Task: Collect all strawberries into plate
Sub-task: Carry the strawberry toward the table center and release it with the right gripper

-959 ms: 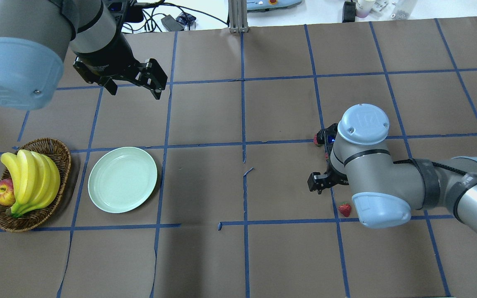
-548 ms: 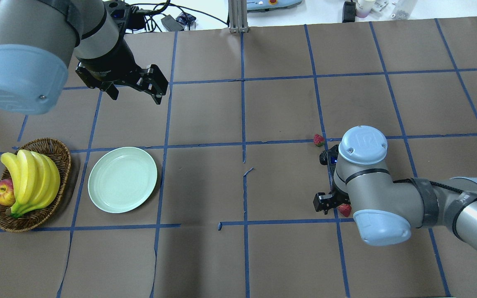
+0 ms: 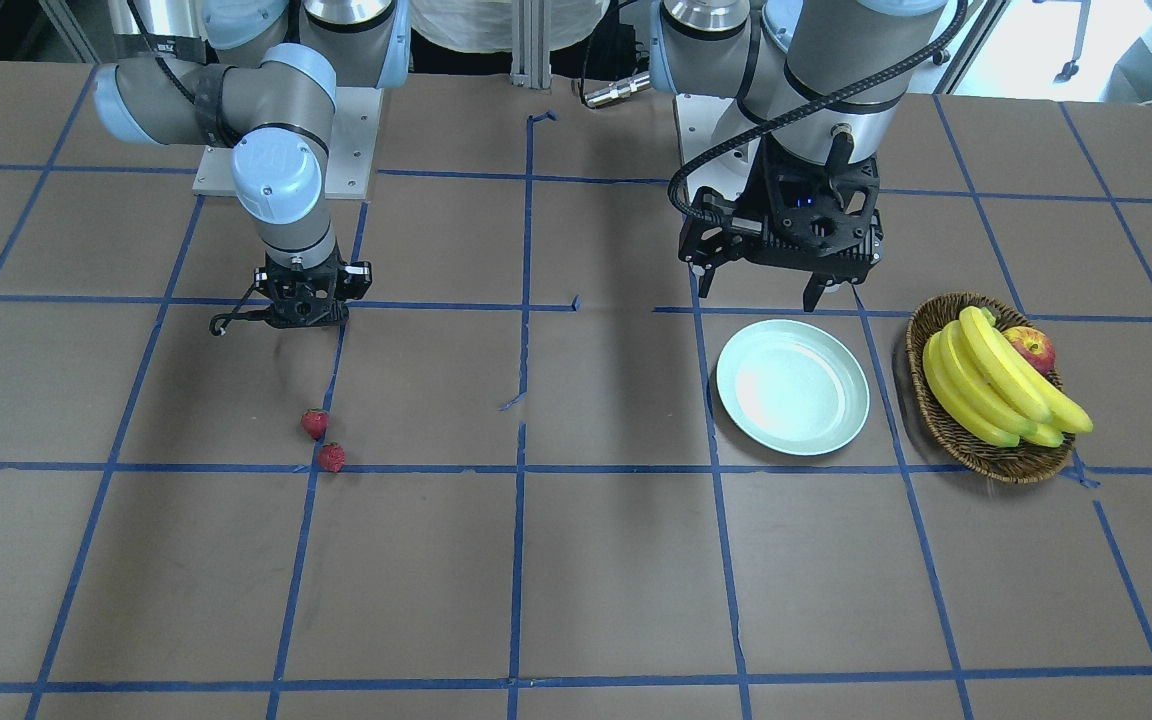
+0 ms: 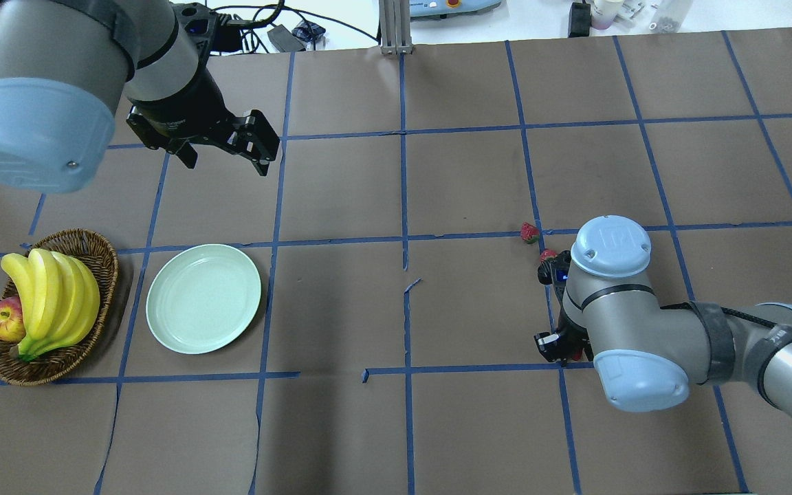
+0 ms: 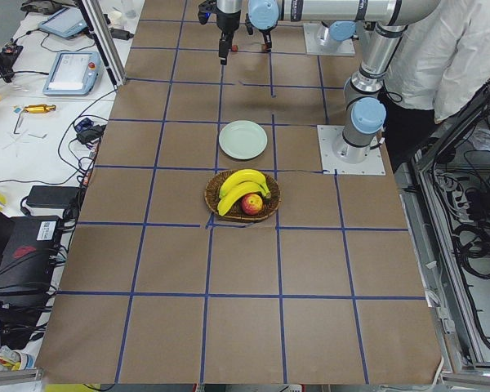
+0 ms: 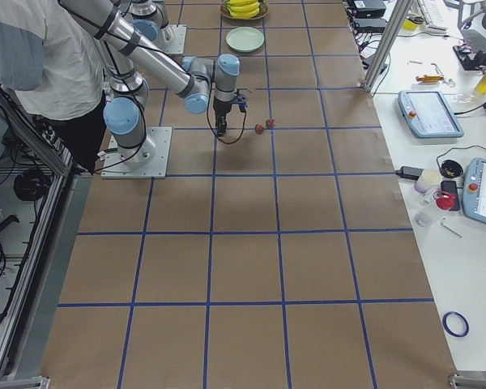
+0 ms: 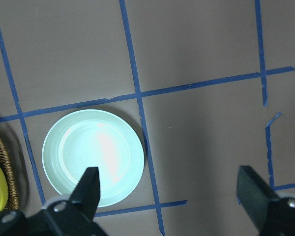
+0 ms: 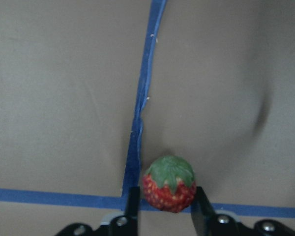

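Three strawberries lie on the right half of the table. Two of them (image 4: 529,232) (image 4: 548,255) lie free; in the front view they show close together. The third strawberry (image 8: 168,184) sits on a blue tape line between the fingers of my right gripper (image 8: 167,195), which are closing on it; in the overhead view only a red sliver (image 4: 579,355) shows beside the wrist. The pale green plate (image 4: 203,299) is empty on the left. My left gripper (image 4: 225,163) hangs open and empty above the table beyond the plate (image 7: 93,157).
A wicker basket (image 4: 106,256) with bananas (image 4: 52,295) and an apple (image 4: 4,320) stands left of the plate. The right arm's elbow (image 4: 636,323) covers the table near the strawberries. Blue tape lines grid the brown table.
My right gripper has moved toward the table's near edge, off the two far strawberries and onto the third, which now sits between its fingers. The left arm has shifted only slightly.
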{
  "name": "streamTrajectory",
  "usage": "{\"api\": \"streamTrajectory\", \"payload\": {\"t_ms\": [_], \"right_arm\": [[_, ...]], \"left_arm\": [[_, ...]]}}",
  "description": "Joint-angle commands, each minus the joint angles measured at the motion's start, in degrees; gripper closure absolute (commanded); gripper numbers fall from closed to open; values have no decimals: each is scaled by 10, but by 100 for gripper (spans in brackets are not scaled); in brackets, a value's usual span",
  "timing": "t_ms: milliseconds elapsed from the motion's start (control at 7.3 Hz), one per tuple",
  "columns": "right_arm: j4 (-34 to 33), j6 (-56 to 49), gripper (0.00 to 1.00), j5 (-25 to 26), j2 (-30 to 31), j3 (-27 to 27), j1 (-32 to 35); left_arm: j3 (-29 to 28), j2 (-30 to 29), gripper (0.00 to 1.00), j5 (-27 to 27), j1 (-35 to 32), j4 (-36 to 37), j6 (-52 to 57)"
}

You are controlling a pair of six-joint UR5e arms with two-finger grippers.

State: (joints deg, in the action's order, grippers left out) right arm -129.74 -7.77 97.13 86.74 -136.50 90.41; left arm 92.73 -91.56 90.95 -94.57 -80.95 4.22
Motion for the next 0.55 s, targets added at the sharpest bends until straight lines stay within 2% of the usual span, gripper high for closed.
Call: {"api": "streamTrajectory", "payload": {"t_ms": [0, 274, 411], "right_arm": [[-10, -1, 100, 0, 1, 8, -1], [-2, 51, 100, -39, 0, 85, 15], [0, 127, 100, -79, -16, 104, 53]], "left_arm": [[-1, 2, 0, 0, 0, 0, 0], [-1, 3, 0, -1, 0, 0, 0], [-1, 3, 0, -1, 0, 1, 0]]}}
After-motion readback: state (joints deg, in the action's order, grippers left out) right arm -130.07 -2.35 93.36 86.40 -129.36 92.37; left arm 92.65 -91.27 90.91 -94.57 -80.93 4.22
